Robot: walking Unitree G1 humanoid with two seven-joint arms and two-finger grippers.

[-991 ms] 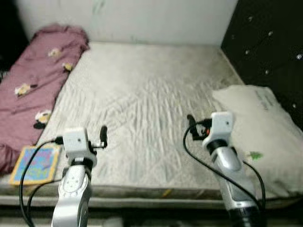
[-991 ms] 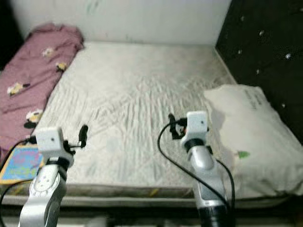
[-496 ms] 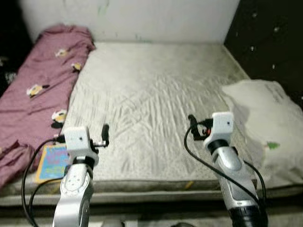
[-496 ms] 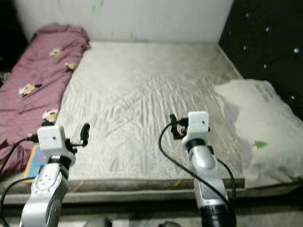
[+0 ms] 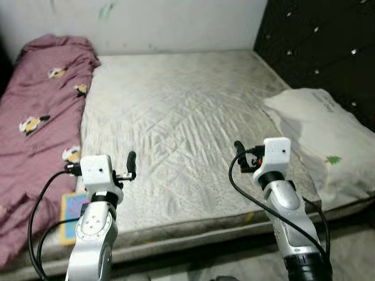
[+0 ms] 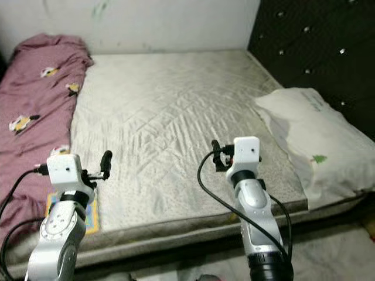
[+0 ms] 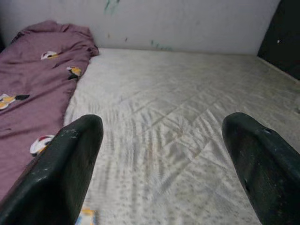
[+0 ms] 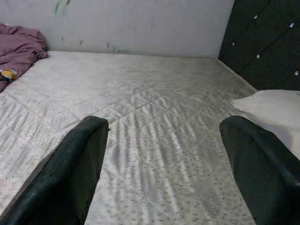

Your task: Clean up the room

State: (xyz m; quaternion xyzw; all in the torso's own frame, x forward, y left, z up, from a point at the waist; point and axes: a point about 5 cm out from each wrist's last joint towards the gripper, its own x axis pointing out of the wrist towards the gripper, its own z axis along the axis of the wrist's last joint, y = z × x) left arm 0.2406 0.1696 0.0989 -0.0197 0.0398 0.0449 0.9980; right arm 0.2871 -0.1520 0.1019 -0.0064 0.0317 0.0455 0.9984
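Bedroom, taken from the side of the bed: I have both arms raised ahead of me at the near mattress edge, neither touching anything, which I read as a carry-ready pose while I decide what to tidy first. Left gripper [image 7: 159, 154]: one, fingers spread wide and empty, aimed up the mattress [image 5: 176, 117]. Right gripper [image 8: 161, 154]: one, likewise spread wide with nothing between the fingers, aimed toward the wall [image 5: 176, 23]. Mattress: one, bare quilted cover, wrinkled, no sheet that I can see. Blanket [image 5: 35, 111]: one, mauve with small cartoon prints, heaped in a long ridge along the mattress's left side and spilling over the edge, so it looks dumped rather than laid out; I judge it the main thing to straighten. Pillow [image 5: 319, 132]: one, off-white, lying askew at the right edge against the dark tufted headboard [image 5: 328, 52] and overhanging the near corner. Flat colourful item [image 5: 73, 211]: one, possibly a book or mat, by the left arm at the near edge, beside the blanket; I cannot tell which. Headboard: one.
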